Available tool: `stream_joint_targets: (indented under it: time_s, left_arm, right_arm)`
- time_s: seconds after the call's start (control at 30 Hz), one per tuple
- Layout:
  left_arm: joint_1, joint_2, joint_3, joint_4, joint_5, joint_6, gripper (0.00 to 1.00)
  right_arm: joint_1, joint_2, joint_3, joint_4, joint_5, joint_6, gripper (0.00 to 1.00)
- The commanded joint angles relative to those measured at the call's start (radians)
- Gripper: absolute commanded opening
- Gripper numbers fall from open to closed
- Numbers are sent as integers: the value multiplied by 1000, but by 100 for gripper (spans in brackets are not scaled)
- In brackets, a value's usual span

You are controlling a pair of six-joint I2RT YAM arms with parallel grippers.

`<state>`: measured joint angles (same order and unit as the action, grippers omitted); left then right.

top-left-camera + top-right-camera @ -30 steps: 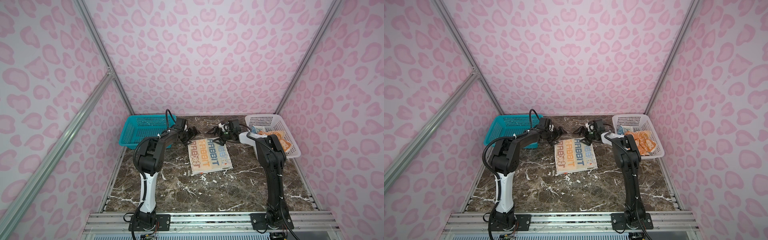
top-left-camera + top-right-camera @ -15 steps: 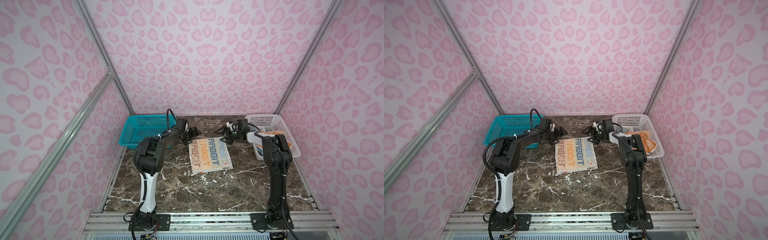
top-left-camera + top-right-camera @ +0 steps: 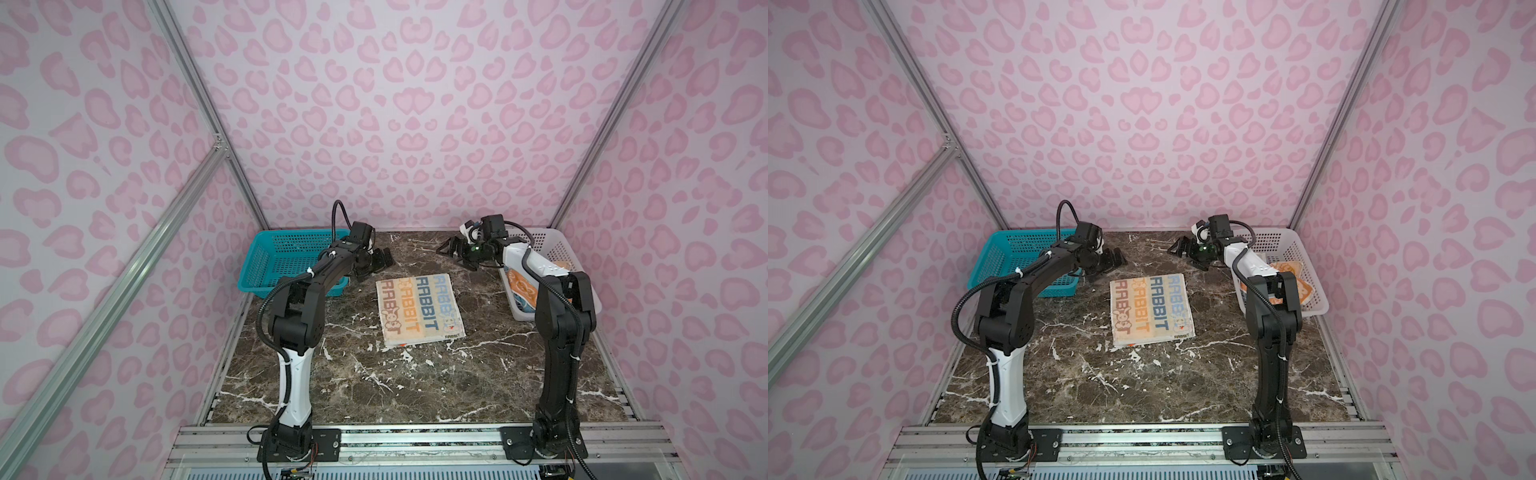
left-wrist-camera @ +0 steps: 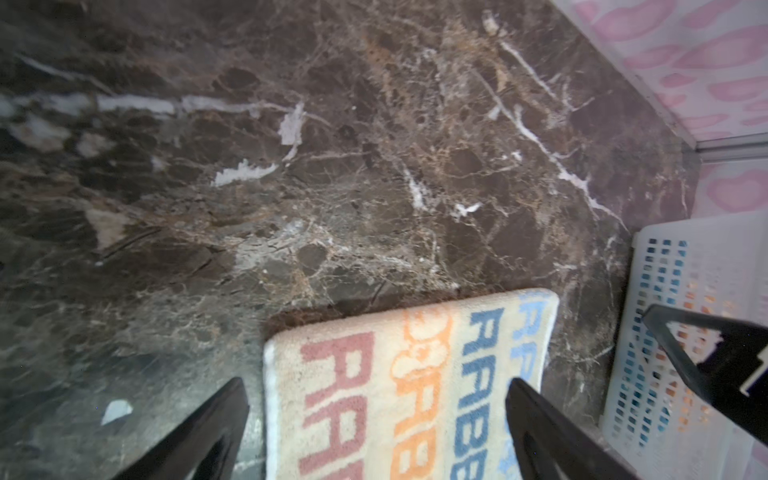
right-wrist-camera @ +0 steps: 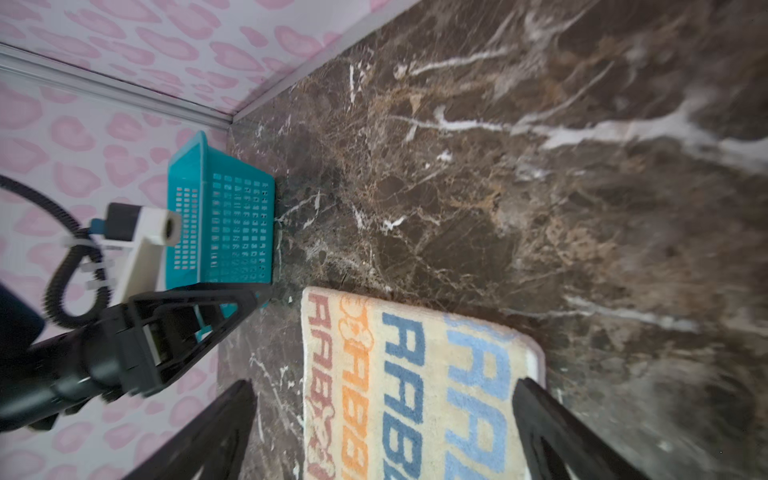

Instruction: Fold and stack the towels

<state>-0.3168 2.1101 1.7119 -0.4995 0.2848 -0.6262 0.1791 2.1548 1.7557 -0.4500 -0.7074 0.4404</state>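
our left claw (image 3: 380, 264) and right claw (image 3: 455, 255) gape empty
we hold both fully open; the cream towel (image 3: 419, 309) lies flat just ahead of them, untouched.

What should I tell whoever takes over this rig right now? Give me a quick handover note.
Left hand: open, holding nothing, just beyond the far edge of the cream towel.
Right hand: open, holding nothing, by the same edge, near the white basket.
That towel lies flat mid-table. Folded or not, unclear.
The orange towel is in the white basket, and a blue cloth shows with it.
Done: no stack yet.
To do: fold what's unfolded, stack all three.
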Motion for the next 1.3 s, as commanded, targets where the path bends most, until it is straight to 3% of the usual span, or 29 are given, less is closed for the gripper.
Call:
stream_joint_targets:
  time_s: [0.0,0.07,0.23,0.4,0.9,1.27]
  left_arm:
    - [-9,-34,3,-19,6,34,98]
    - [-20,-47,-16,-16,4,38,98]
    - [-35,-65,-79,-1,-5,51,98]
    - [-41,-67,-115,13,-6,53,98]
    - [-47,-54,-135,19,8,72,98]
    - [-33,-39,-115,-50,-36,125,98]
  right_arm:
    - [23,50,60,-241,204,-145,94]
    - [39,81,104,-293,270,-191,85]
    - [70,132,189,-370,367,-260,74]
    - [79,218,261,-408,388,-285,54]
    - [90,318,350,-449,399,-312,40]
    - [114,334,368,-478,438,-315,13]
